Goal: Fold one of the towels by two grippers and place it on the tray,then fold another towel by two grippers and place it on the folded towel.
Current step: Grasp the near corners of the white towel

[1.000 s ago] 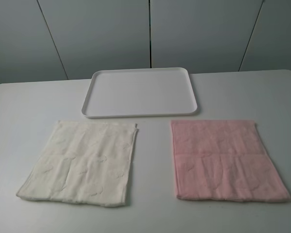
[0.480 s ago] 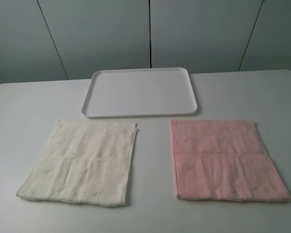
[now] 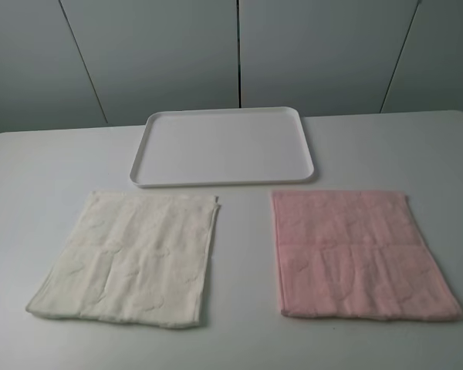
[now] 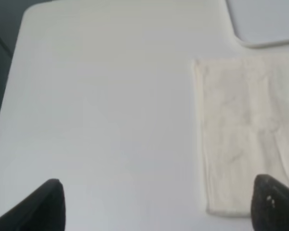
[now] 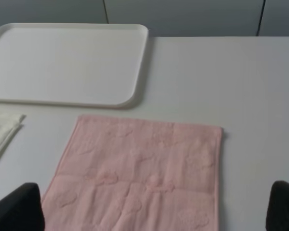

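Nothing had moved since the earlier frame. Nearest us, the left gripper (image 4: pixel 159 211) and right gripper (image 5: pixel 149 211) hung spread wide, holding nothing. The cream towel (image 3: pixel 127 258) at seven o'clock and the pink towel (image 3: pixel 359 254) at five lay flat, likely for corner grasps. The tray (image 3: pixel 224 183) waited at twelve.

The cream towel (image 3: pixel 127 258) lies spread flat at the tabletop's (image 3: pixel 243 262) front left, the pink towel (image 3: pixel 359 254) front right, the white tray (image 3: pixel 224 146) behind both.
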